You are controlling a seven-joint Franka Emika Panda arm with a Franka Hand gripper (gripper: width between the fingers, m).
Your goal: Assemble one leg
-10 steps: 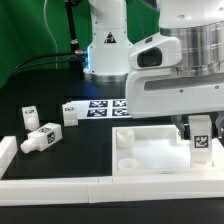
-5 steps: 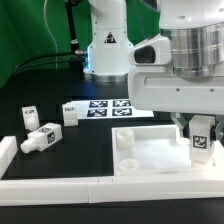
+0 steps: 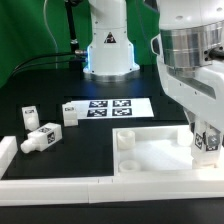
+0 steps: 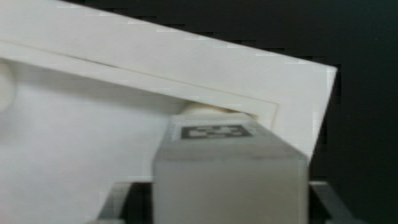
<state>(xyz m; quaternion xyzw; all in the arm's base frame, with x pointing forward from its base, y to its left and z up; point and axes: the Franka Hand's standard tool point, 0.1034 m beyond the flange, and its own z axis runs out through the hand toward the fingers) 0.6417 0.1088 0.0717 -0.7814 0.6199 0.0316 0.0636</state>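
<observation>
My gripper [image 3: 205, 138] is shut on a leg [image 3: 207, 142], a chunky white peg with a tag sticker. It holds the leg upright over the corner of the flat white panel [image 3: 155, 150] at the exterior view's right. In the wrist view the leg [image 4: 222, 165] fills the space between my fingers [image 4: 135, 205], and its far end sits at the inner corner of the panel's raised rim. I cannot tell whether the end is in a hole. Three more legs [image 3: 40, 137] [image 3: 30, 117] [image 3: 71, 112] lie on the black table at the exterior view's left.
The marker board [image 3: 108, 107] lies behind the panel. Long white border rails [image 3: 50, 185] run along the front and the left [image 3: 8, 150]. The panel has open holes [image 3: 125, 138] on its left side. The robot base [image 3: 108, 50] stands at the back.
My gripper has turned in place with the leg, keeping it over the panel's corner.
</observation>
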